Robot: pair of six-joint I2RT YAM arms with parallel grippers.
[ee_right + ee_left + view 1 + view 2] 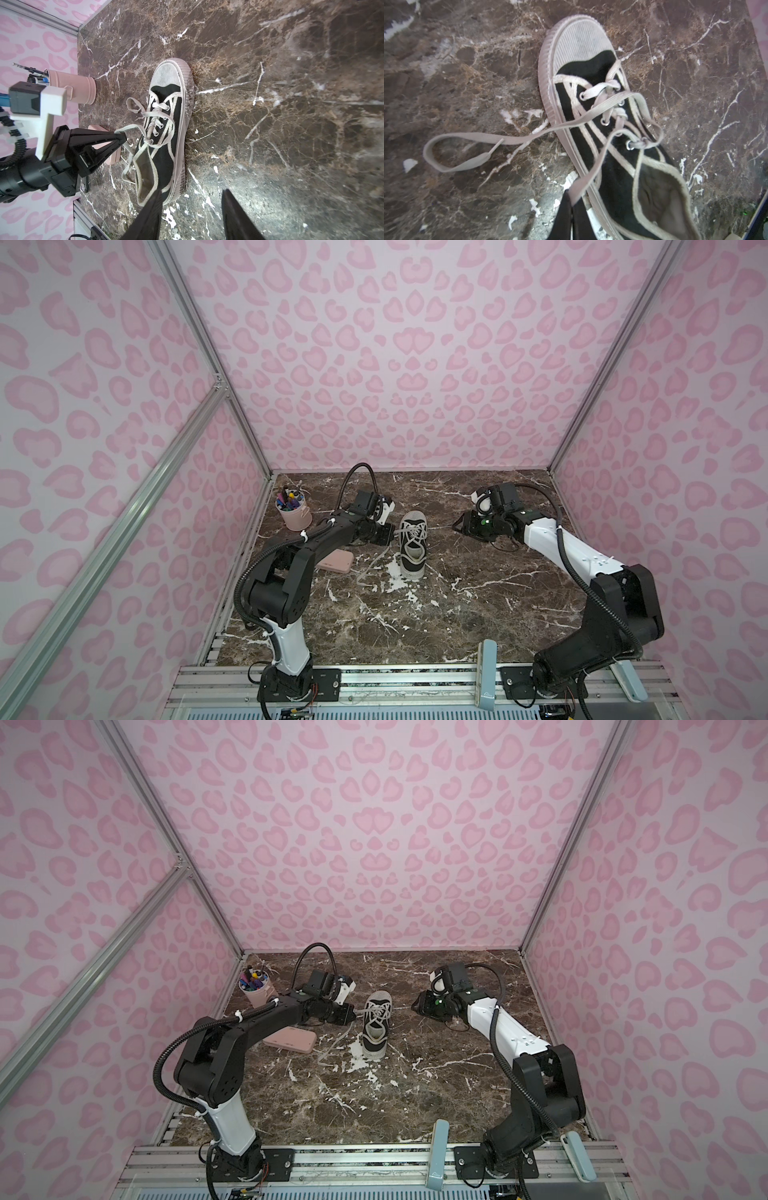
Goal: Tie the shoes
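Nearly at the middle of a brown, white-veined marble-look counter [478, 605], a small black canvas sneaker [412, 545] stands upright on its sole, toe pointing to twelve o'clock in both top views. Its ribbed white rubber toe cap [577, 39] is scuffed grey. A ridged white band of sole wraps the canvas, white piping stripes the side, and grey lining shows in the open collar. Flat woven white laces [600, 91] criss-cross through metal eyelets and are untied.

At the shoe's nine o'clock, the left pincer [124, 137], two black tapering fingers, is pressed together, pinching one lace [592, 171] that runs straight from the upper eyelets to its tips. Below it a strand [365, 572] trails limp over the counter toward seven o'clock. The other lace end [446, 149] lies in a flat loop on the marble beside the forefoot.

At three o'clock, apart from the shoe, the right pincer [456, 526] is spread with nothing between its fingers. In the right wrist view one black finger [153, 207] overlaps the heel collar, though contact cannot be told.

A flat pink rectangular case [334, 562] with rounded corners lies at eight o'clock, partly under the left arm. A pink cylindrical cup [296, 516] of pens stands at ten o'clock near the pink leopard-print wall [395, 364].
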